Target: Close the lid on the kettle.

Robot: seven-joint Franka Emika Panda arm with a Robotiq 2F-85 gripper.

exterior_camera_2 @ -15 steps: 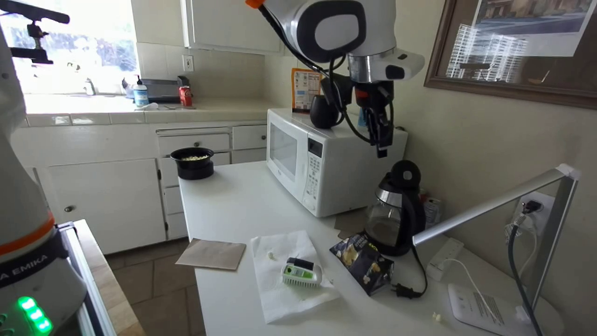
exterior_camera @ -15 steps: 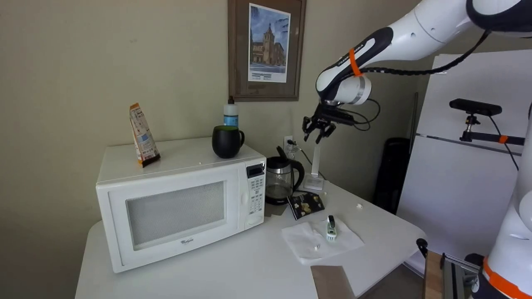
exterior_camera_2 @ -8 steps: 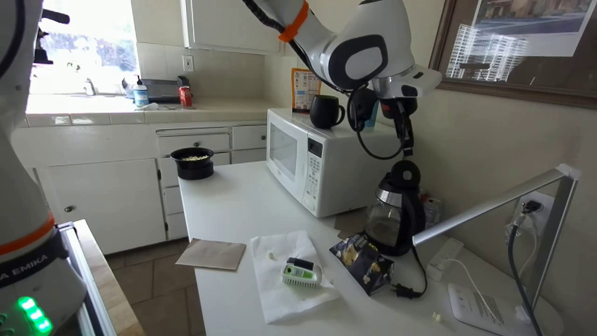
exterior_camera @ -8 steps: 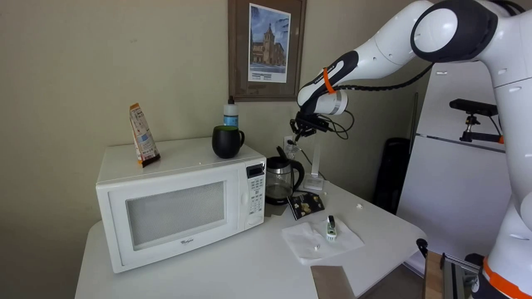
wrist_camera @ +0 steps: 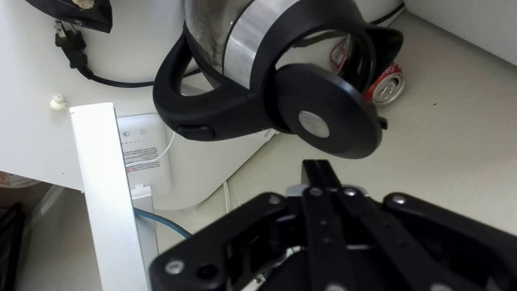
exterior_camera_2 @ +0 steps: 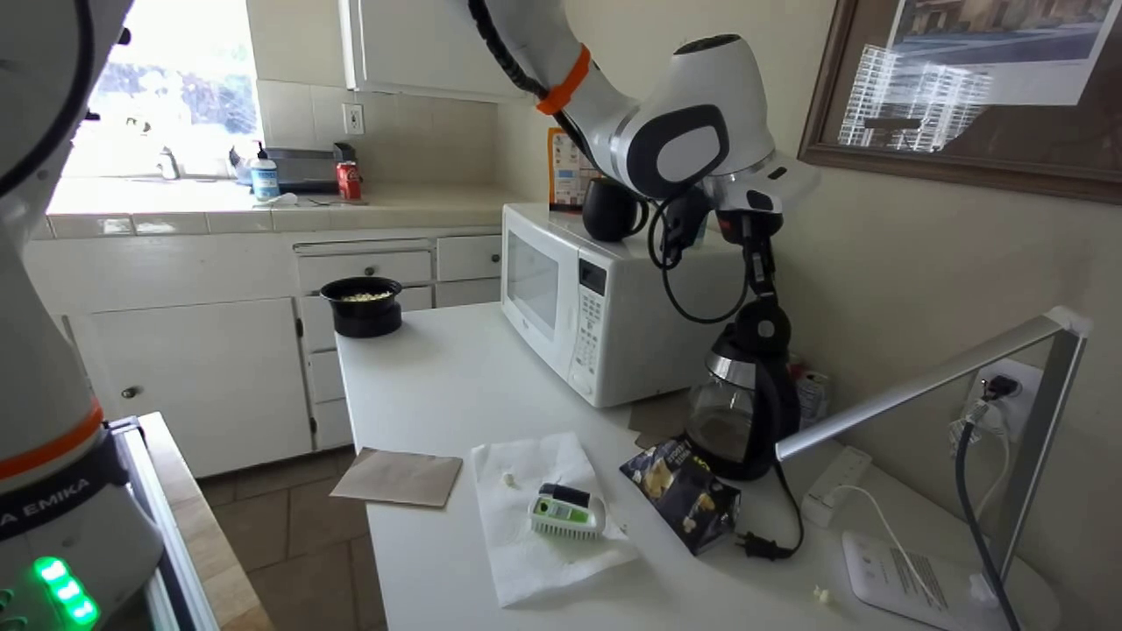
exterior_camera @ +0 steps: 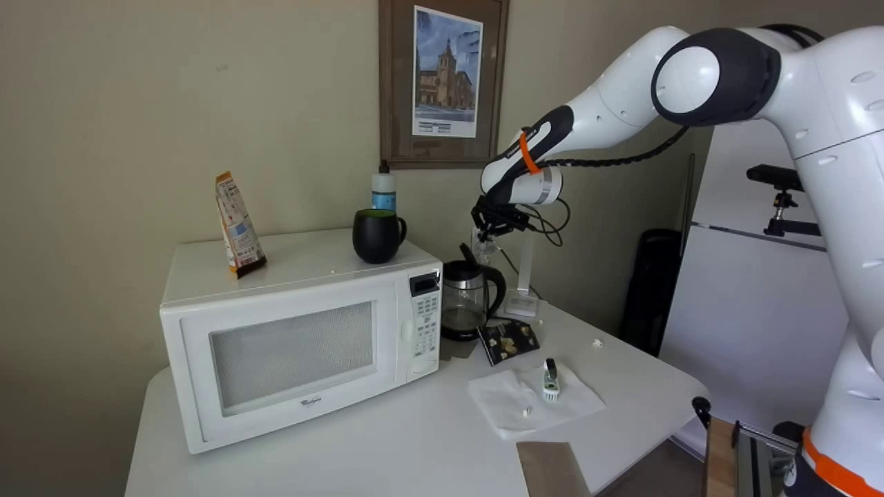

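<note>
In the wrist view the hand (wrist_camera: 317, 166) is clenched, its fingertips (wrist_camera: 311, 173) together, pointing toward the lid (wrist_camera: 339, 109), which stands tilted up from the mouth of the kettle (wrist_camera: 250, 44); whether the tips touch it is hard to tell from here. A red can (wrist_camera: 388, 89) shows partly hidden behind the kettle, and a lamp (wrist_camera: 107, 194) stands by the rounded corner of the surface (wrist_camera: 28, 121), apart from the hand. In an exterior view the kettle sits near the right edge, along the wall (exterior_camera_2: 903, 263), with the hand right over the raised lid. A white microwave (exterior_camera_2: 653, 329) stands close beside the kettle toward the far right corner, a dark bag (exterior_camera_2: 688, 495) lies just beside the kettle's base, and a plug (exterior_camera_2: 763, 549) rests on the surface between the bag and the lamp. A brush (exterior_camera_2: 565, 513) lies on a paper towel (exterior_camera_2: 521, 561); brown paper (exterior_camera_2: 399, 478) juts over the left edge, and a black bowl (exterior_camera_2: 366, 325) occupies the far left corner. In an exterior view the hand shows above the lid and slightly to its right, near the back edge, while a black mug (exterior_camera: 376, 236) and a propped packet (exterior_camera: 239, 228) stand on the microwave, with a bottle (exterior_camera: 384, 190) behind the mug.
</note>
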